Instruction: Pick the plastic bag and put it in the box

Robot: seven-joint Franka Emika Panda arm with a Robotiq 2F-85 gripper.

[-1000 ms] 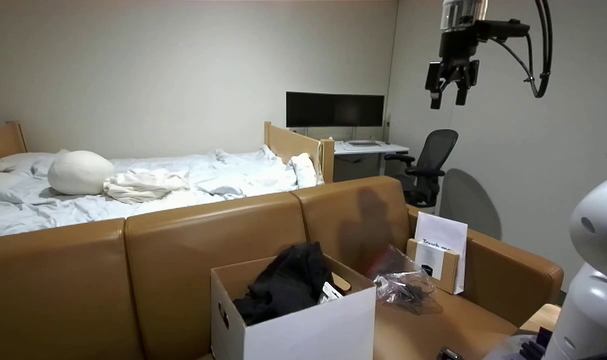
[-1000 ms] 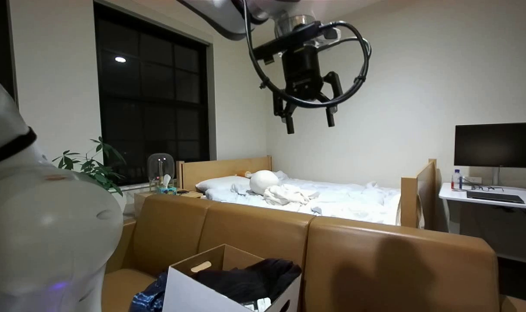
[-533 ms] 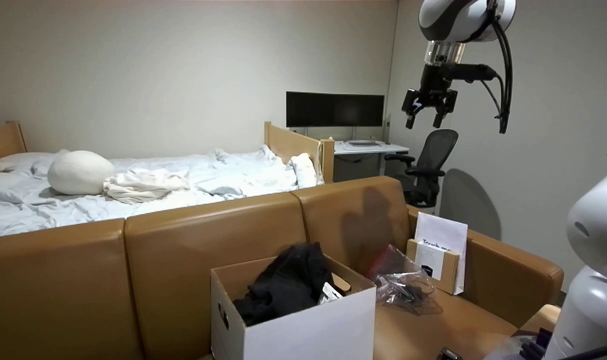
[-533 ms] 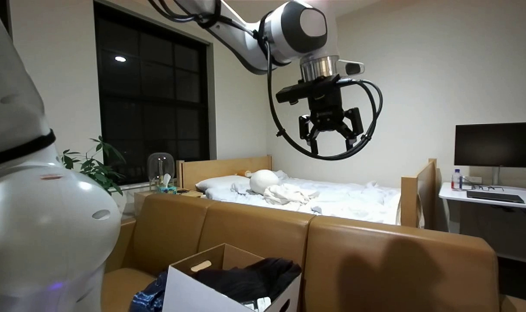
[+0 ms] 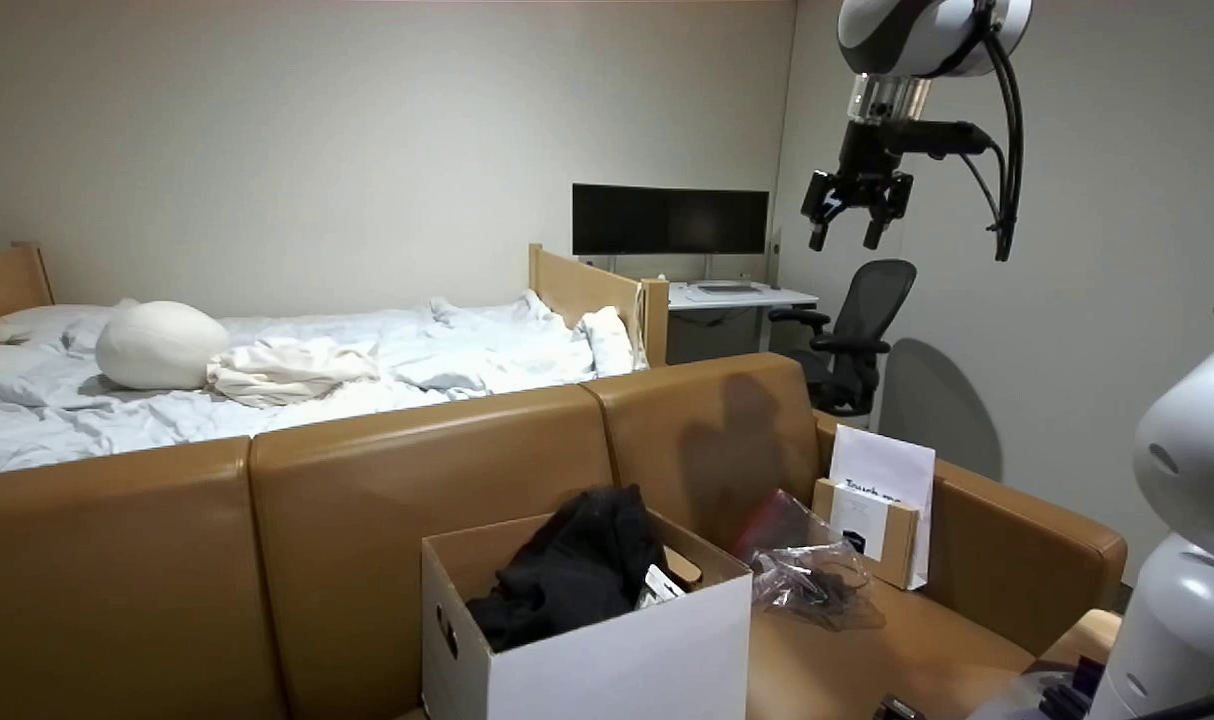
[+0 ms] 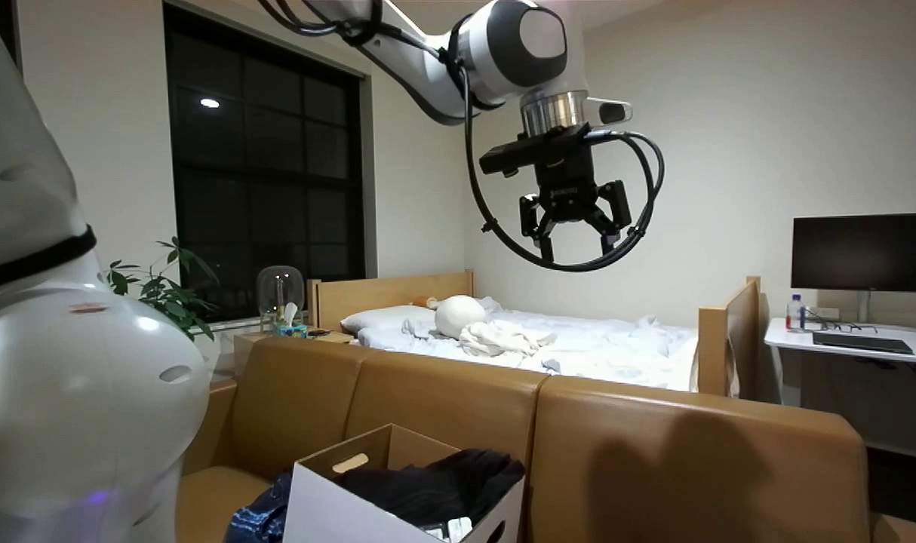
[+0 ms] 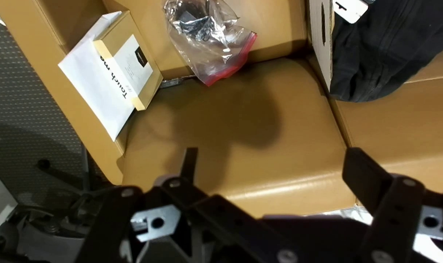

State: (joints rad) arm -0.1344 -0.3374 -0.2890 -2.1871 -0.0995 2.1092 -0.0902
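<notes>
The clear plastic bag [image 5: 817, 590] lies on the sofa seat beside the box in an exterior view. It has a red zip edge and dark items inside. In the wrist view the bag [image 7: 214, 40] is at the top middle. The white cardboard box [image 5: 617, 665] stands on the sofa with black cloth inside; it also shows in an exterior view [image 6: 345, 513] and at the wrist view's upper right [image 7: 320, 36]. My gripper [image 5: 845, 242] is open and empty, high above the sofa, also seen in an exterior view [image 6: 576, 250] and the wrist view [image 7: 270, 155].
A small brown carton [image 5: 892, 540] and a white paper [image 5: 882, 465] lean against the sofa arm [image 5: 1027, 520] by the bag. The sofa backrest [image 5: 437, 450] rises behind the box. Dark blue cloth [image 6: 262, 513] lies beside the box. A bed, desk and chair stand behind.
The gripper came down and shifted over to its present place, away from the robot's base, then rose very slightly in the last half second. The bag and box have not moved.
</notes>
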